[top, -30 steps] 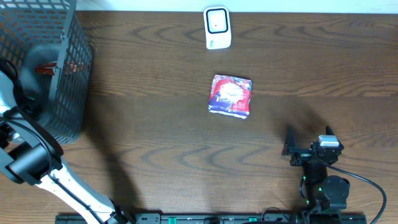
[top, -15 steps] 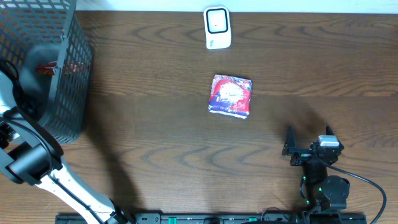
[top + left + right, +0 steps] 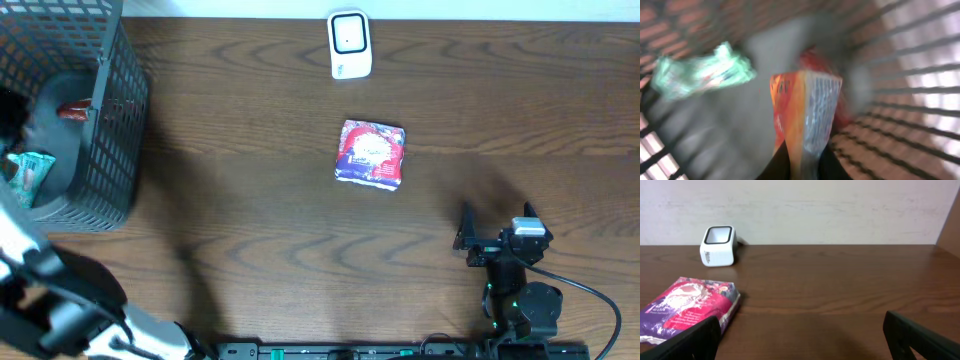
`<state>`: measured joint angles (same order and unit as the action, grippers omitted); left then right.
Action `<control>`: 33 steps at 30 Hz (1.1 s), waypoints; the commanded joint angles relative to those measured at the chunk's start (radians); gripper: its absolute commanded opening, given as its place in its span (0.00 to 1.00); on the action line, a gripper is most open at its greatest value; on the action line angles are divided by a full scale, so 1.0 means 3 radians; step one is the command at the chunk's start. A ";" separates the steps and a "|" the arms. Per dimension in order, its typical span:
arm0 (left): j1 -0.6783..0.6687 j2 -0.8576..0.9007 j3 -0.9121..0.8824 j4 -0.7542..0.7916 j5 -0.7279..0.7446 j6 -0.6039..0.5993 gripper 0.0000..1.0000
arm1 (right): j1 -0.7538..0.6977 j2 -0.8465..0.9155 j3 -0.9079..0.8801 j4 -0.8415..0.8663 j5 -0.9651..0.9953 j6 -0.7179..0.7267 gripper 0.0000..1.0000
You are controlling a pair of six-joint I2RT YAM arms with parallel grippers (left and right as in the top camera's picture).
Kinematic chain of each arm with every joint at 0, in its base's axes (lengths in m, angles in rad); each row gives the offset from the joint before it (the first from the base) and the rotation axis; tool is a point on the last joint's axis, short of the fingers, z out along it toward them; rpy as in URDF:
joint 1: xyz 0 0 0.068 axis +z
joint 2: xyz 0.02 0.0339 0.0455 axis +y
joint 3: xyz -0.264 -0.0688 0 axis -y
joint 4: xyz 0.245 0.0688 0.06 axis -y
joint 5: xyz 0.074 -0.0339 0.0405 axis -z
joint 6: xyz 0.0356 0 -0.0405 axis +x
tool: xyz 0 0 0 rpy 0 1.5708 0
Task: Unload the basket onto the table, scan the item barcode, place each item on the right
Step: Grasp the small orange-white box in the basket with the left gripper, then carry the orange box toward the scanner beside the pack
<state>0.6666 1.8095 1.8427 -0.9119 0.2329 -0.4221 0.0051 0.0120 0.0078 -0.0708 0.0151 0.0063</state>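
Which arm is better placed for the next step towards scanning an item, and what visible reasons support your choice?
Left. The left end effector is shut on an orange packet inside the basket, so it likely only needs lifting to the scanner. The right end effector is open and empty.

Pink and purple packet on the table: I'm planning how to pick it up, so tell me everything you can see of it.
The packet is a squarish, soft-looking pouch of glossy film, printed pink-red and purple with white edges; its lettering is too small to read. It lies flat, face up, near the middle of the wooden table, slightly skewed. Only the table touches it; the white scanner stands apart behind it.
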 commanded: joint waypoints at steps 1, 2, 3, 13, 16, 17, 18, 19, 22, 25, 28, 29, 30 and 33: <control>-0.0018 -0.0357 0.0084 0.0120 0.0590 -0.0093 0.07 | 0.0032 -0.0018 -0.0008 -0.0013 -0.0019 -0.0011 0.99; -0.0032 -0.0445 0.0084 0.0142 0.0679 -0.0095 0.07 | 0.0032 -0.0018 -0.0008 -0.0013 -0.0019 -0.0011 0.99; -0.0051 -0.0511 0.0084 0.0161 0.0764 -0.0095 0.07 | 0.0032 -0.0018 -0.0008 -0.0013 -0.0019 -0.0011 0.99; -0.0769 -0.0851 0.0084 0.0370 0.1598 -0.0025 0.07 | 0.0032 -0.0018 -0.0008 -0.0013 -0.0019 -0.0011 0.99; -0.1134 -0.0852 0.0084 0.0308 0.1596 0.0146 0.07 | 0.0032 -0.0018 -0.0008 -0.0013 -0.0019 -0.0011 0.99; -0.1266 -0.0851 0.0083 0.0285 0.1595 0.0198 0.07 | 0.0032 -0.0018 -0.0008 -0.0013 -0.0019 -0.0011 0.99; -0.1401 -0.0849 0.0081 0.0273 0.1595 0.0267 0.07 | 0.0032 -0.0018 -0.0008 -0.0013 -0.0019 -0.0011 0.99; -0.1531 -0.0849 0.0080 0.0264 0.1592 0.0338 0.07 | 0.0032 -0.0018 -0.0008 -0.0013 -0.0020 -0.0011 0.99; -0.1890 -0.0842 0.0078 0.0257 0.1508 0.0472 0.07 | 0.0032 -0.0018 -0.0008 -0.0013 -0.0019 -0.0011 0.99; -0.2237 -0.0832 0.0050 0.0200 0.1141 0.0473 0.07 | 0.0032 -0.0018 -0.0008 -0.0013 -0.0019 -0.0011 0.99; -0.2683 -0.0781 0.0013 -0.0024 0.0395 0.0472 0.07 | 0.0032 -0.0018 -0.0008 -0.0013 -0.0019 -0.0011 0.99; -0.2797 -0.0759 -0.0004 -0.0069 0.0191 0.0472 0.07 | 0.0032 -0.0018 -0.0008 -0.0013 -0.0019 -0.0011 0.99; -0.2892 -0.0739 -0.0024 -0.0090 0.0031 0.0472 0.07 | 0.0032 -0.0018 -0.0008 -0.0013 -0.0019 -0.0011 0.99; -0.3152 -0.0655 -0.0106 -0.0111 -0.0418 0.0473 0.07 | 0.0032 -0.0018 -0.0008 -0.0013 -0.0019 -0.0011 0.99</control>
<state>-0.2081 1.5784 1.8397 -0.9382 0.3477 -0.3042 0.0051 0.0120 0.0078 -0.0711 0.0151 0.0067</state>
